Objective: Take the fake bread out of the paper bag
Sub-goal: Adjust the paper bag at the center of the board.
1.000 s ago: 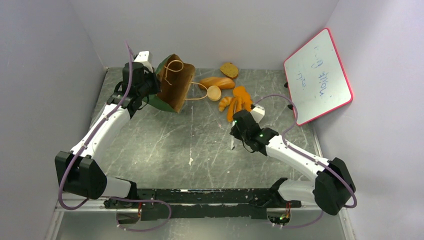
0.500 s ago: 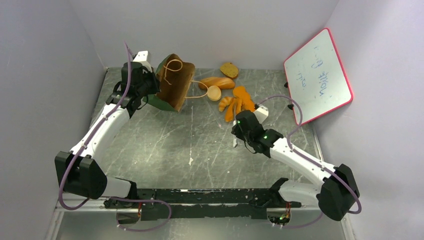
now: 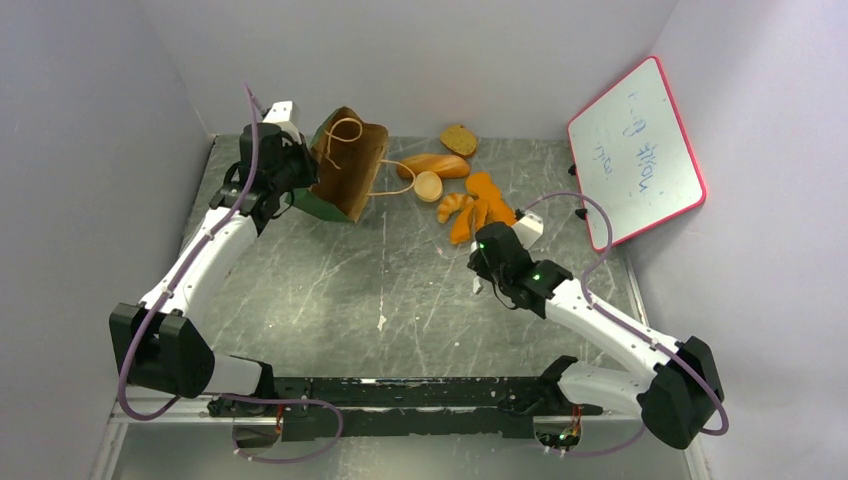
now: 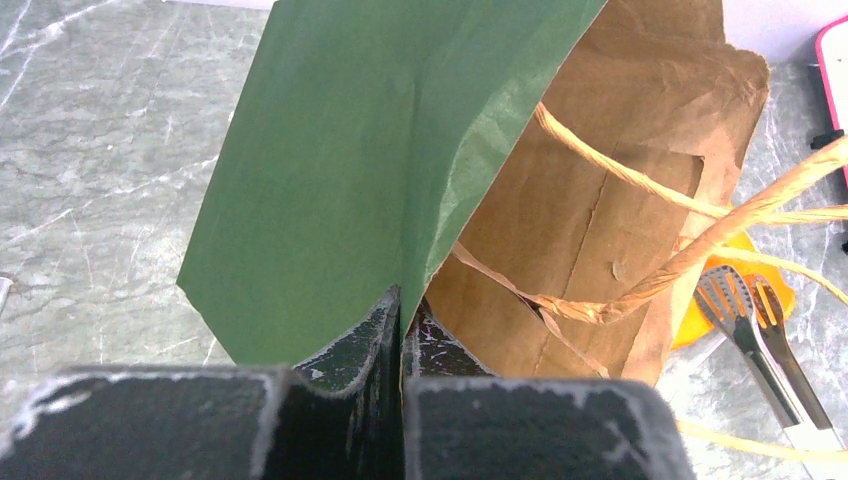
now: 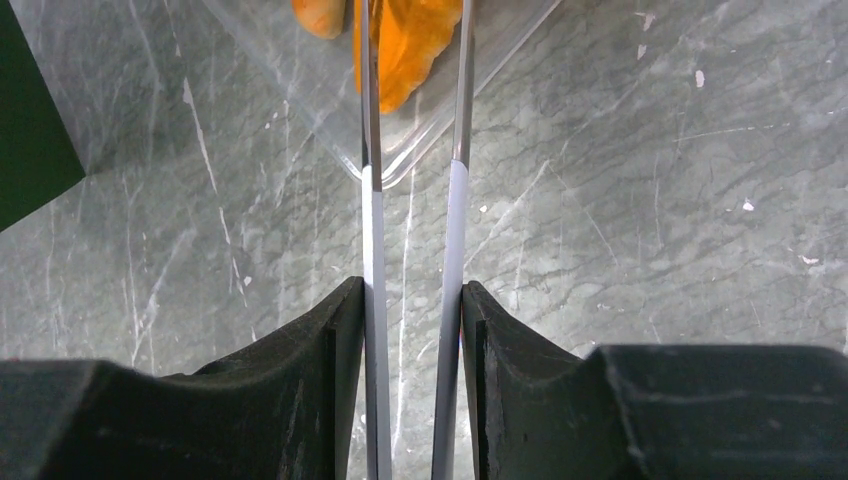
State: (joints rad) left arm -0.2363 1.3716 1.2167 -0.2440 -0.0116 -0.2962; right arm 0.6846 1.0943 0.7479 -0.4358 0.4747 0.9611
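The paper bag (image 3: 350, 172) stands tilted at the back left, green outside (image 4: 360, 150) and brown inside (image 4: 600, 230), with its cord handles (image 4: 700, 250) hanging loose. My left gripper (image 3: 292, 175) (image 4: 402, 312) is shut on the bag's side wall. The fake bread lies on the table to the bag's right: speckled slice (image 3: 459, 139), loaf (image 3: 434, 165), round bun (image 3: 428, 186), croissant (image 3: 452, 207) and long orange piece (image 3: 481, 203) (image 5: 405, 40). My right gripper (image 3: 487, 250) (image 5: 412, 300) holds silver tweezers (image 5: 371, 230), whose tips reach the orange piece.
A clear plastic sheet (image 5: 400, 140) lies under the orange piece. A pink-framed whiteboard (image 3: 635, 150) leans against the right wall. Grey walls close in the back and both sides. The tweezer tips (image 4: 745, 320) also show past the bag's mouth in the left wrist view.
My right arm has shifted slightly right and nearer with the tweezers, away from the bread. The left gripper and the bag have hardly moved.
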